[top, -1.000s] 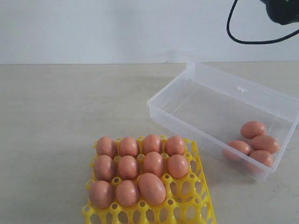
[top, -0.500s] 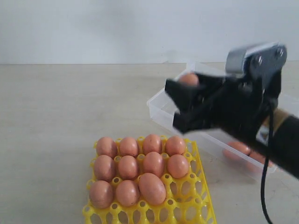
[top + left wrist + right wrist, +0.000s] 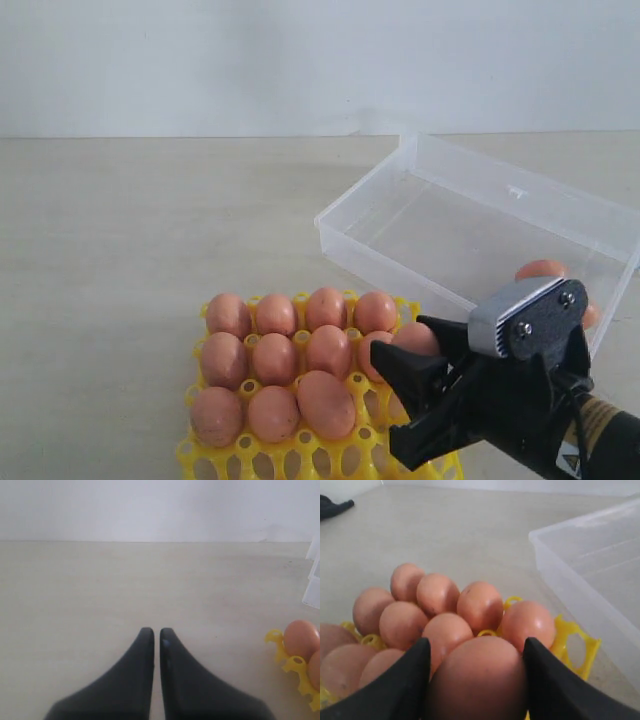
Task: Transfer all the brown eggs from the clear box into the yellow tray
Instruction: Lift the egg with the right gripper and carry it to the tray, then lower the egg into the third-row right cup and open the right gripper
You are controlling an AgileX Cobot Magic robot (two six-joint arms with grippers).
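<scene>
Brown eggs (image 3: 275, 355) crowd the yellow tray (image 3: 330, 455) on our pale counter (image 3: 120, 250) before a white wall (image 3: 250, 60), our right hand (image 3: 392, 395) clasping one egg (image 3: 477, 680), left hand (image 3: 156, 632) closed, empty.

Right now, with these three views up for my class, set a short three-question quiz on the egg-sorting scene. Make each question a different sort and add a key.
1. True or false: the left pincer is shut with nothing in it.
2. What does the right pincer grip? A) a brown egg B) a tray post C) nothing
3. Fill in: in the exterior view, the far row of the yellow tray holds ____ brown eggs.

Key: 1 true; 2 A; 3 four.
</scene>
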